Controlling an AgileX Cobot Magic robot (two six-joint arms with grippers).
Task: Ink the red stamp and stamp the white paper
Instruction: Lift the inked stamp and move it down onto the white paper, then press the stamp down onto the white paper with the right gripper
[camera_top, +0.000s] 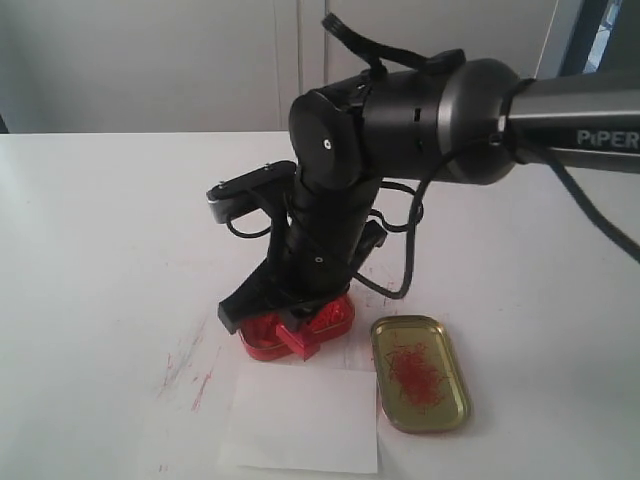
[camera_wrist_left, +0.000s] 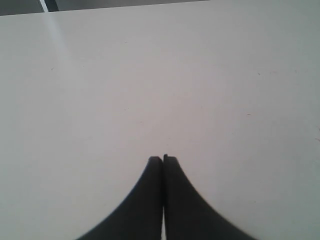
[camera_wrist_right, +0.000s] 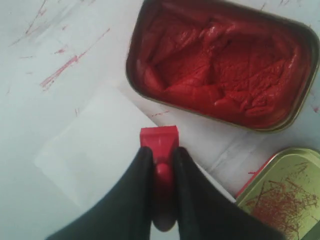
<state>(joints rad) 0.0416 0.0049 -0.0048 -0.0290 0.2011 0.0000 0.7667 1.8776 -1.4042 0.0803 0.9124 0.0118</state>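
Observation:
My right gripper (camera_wrist_right: 161, 150) is shut on the red stamp (camera_wrist_right: 160, 142), fingers clamped on its knobbed handle, with the square base poking out ahead. The stamp (camera_top: 305, 340) hangs just above the front edge of the red oblong tin of ink paste (camera_top: 340, 318), between that tin and the white paper (camera_top: 300, 418). In the right wrist view the tin (camera_wrist_right: 222, 60) brims with red paste and the paper (camera_wrist_right: 95, 150) lies under the stamp; no imprint shows on it. My left gripper (camera_wrist_left: 163, 159) is shut on nothing, above bare white table, and out of the exterior view.
The tin's brass-coloured lid (camera_top: 420, 373), smeared inside with red, lies open to the right of the paper, and appears as lid (camera_wrist_right: 282, 200) beside my right fingers. Red smears (camera_top: 185, 370) mark the white tabletop left of the paper. The right arm (camera_top: 420, 110) reaches in from the right.

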